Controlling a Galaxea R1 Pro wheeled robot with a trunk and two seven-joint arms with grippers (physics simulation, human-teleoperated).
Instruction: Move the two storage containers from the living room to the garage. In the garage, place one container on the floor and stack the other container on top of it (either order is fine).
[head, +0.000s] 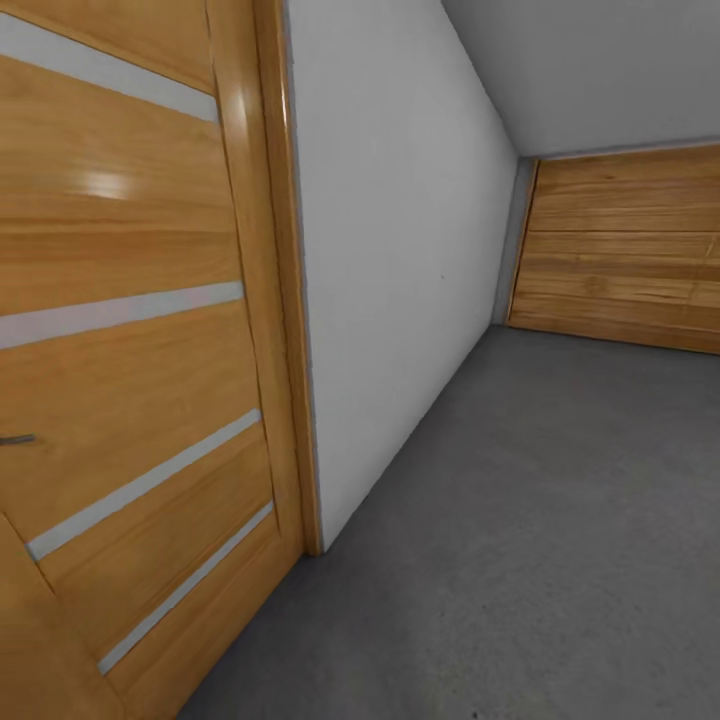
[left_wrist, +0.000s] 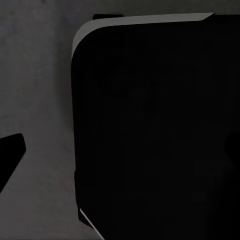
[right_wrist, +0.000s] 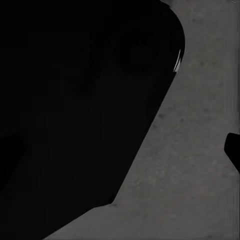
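The head view looks into the garage, tilted. At the left stands an orange-brown wooden door (head: 130, 330) with pale horizontal strips across its panels and a small dark handle (head: 17, 438) at its edge. Its wooden frame (head: 285, 300) meets a plain white wall (head: 400, 260) that runs away toward the far end, where a wide wooden garage door (head: 625, 250) of horizontal planks closes the room. The dark grey, speckled concrete floor (head: 520, 520) spreads from the near door to that far door, and a grey ceiling (head: 600, 60) slopes across the upper right.

The left wrist view shows a large black body with rounded corners (left_wrist: 155, 135), edged by a thin pale rim, over grey concrete (left_wrist: 40, 90); a dark tip (left_wrist: 10, 155) pokes in from one side, and I cannot tell what it is. The right wrist view shows a similar black mass (right_wrist: 75, 110) over the same concrete (right_wrist: 190, 165), with a small dark shape (right_wrist: 234, 150) at the edge.

Whether either gripper is released or clenched cannot be told from these views. The storage containers' place cannot be told here.
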